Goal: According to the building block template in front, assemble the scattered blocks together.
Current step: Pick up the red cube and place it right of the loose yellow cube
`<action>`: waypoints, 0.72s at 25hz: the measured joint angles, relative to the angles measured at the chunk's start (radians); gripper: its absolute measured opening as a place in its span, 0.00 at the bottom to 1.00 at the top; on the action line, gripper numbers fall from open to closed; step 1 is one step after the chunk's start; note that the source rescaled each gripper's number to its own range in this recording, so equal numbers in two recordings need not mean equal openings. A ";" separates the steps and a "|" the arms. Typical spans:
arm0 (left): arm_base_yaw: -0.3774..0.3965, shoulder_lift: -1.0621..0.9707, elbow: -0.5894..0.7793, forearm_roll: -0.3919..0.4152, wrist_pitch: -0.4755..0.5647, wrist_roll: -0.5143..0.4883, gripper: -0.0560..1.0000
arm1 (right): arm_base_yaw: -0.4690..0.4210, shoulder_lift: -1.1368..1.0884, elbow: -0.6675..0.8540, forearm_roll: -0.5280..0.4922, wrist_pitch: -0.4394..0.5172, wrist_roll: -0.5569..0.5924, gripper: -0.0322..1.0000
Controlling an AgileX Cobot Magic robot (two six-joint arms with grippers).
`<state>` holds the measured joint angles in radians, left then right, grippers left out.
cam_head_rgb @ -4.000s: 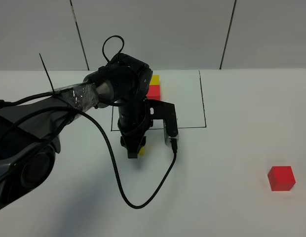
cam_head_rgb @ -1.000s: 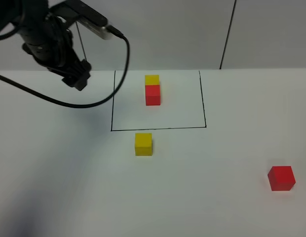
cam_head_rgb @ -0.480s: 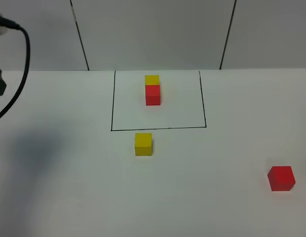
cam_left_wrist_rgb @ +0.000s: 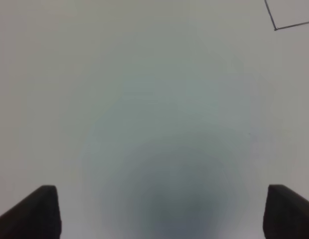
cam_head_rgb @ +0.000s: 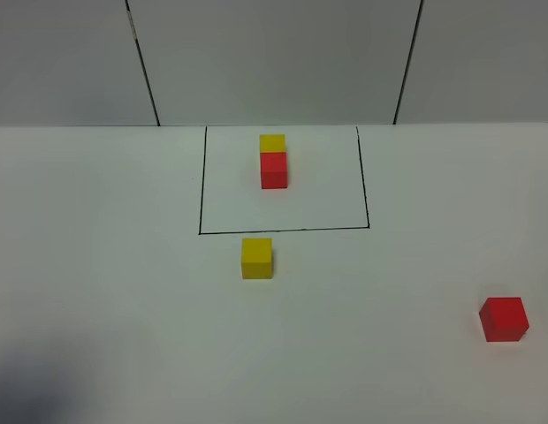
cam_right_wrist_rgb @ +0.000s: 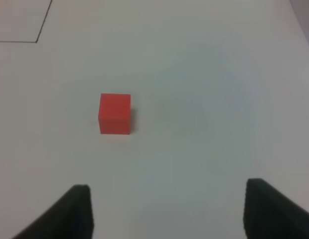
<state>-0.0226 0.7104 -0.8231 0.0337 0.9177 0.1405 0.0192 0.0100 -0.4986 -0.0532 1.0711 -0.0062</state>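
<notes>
**Scattered blocks (cam_head_rgb: 256, 257) lying apart, pincers gripping nothing**

My right pincer (cam_right_wrist_rgb: 167, 195) is hovering with jaws spread, the red block (cam_right_wrist_rgb: 114, 113) sitting on the counter (cam_right_wrist_rgb: 219, 74) ahead of it. My left pincer (cam_left_wrist_rgb: 162, 201) is gaping too. The yellow block (cam_head_rgb: 256, 257) is resting off toward its side, just outside the black rectangle (cam_head_rgb: 283, 230) framing the building block template (cam_head_rgb: 273, 162).
</notes>
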 joint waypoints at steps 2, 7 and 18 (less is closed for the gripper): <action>0.000 -0.112 0.064 -0.004 0.013 -0.008 0.92 | 0.000 0.000 0.000 0.000 0.000 0.000 0.37; 0.000 -0.364 0.166 -0.040 0.051 -0.035 0.92 | 0.000 0.000 0.000 0.000 0.000 0.000 0.37; 0.000 -0.714 0.300 -0.106 0.130 0.005 0.90 | 0.000 0.000 0.000 0.000 0.000 0.000 0.37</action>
<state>-0.0226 -0.0033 -0.5227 -0.0723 1.0475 0.1454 0.0192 0.0100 -0.4986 -0.0532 1.0711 -0.0062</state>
